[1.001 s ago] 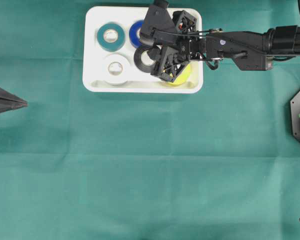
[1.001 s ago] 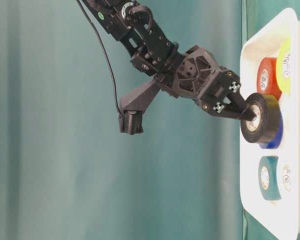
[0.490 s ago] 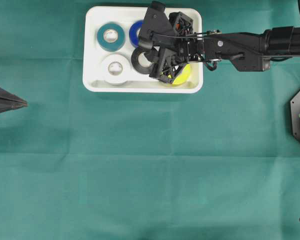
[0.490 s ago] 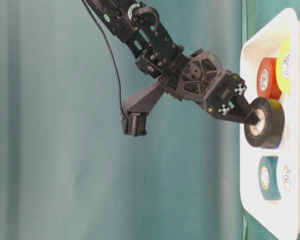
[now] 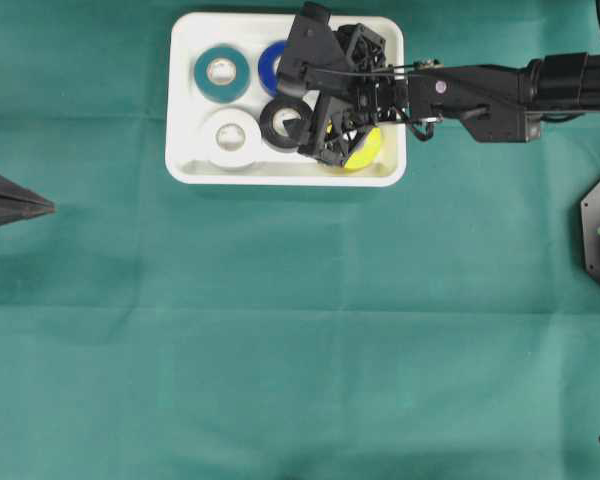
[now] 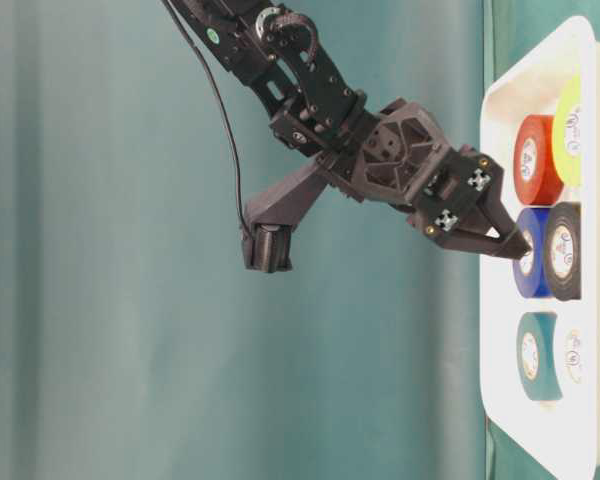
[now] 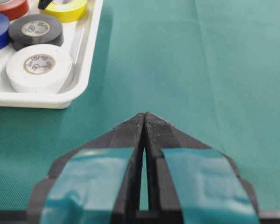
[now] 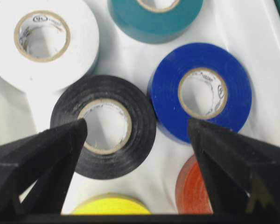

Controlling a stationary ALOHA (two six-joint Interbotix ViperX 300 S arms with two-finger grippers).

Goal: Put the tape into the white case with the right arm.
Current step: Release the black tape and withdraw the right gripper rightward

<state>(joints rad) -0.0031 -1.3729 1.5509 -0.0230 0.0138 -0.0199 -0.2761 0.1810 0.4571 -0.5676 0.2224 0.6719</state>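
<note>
Six rolls sit in the white case [image 5: 185,90] at the upper middle of my overhead view, and the black tape [image 5: 285,125] lies flat among them in the lower row, between the white roll [image 5: 230,138] and the yellow roll [image 5: 363,152], with the blue roll [image 5: 271,62] just above it. Its hole faces straight up, so it has no long axis to worry about.

From my right wrist view, the right gripper [image 8: 137,135] hangs just over the rolls with its jaws spread wide and nothing between them. One fingertip [image 8: 77,128] overlaps the core of the black tape in that view, the other sits over the blue roll; I cannot tell whether either touches. I judge the placing done, so the coming move is a straight lift away, keeping that fingertip from snagging the core.

My left gripper [image 7: 144,123] is shut, empty, at the left edge of the overhead view, well apart from the case.
</note>
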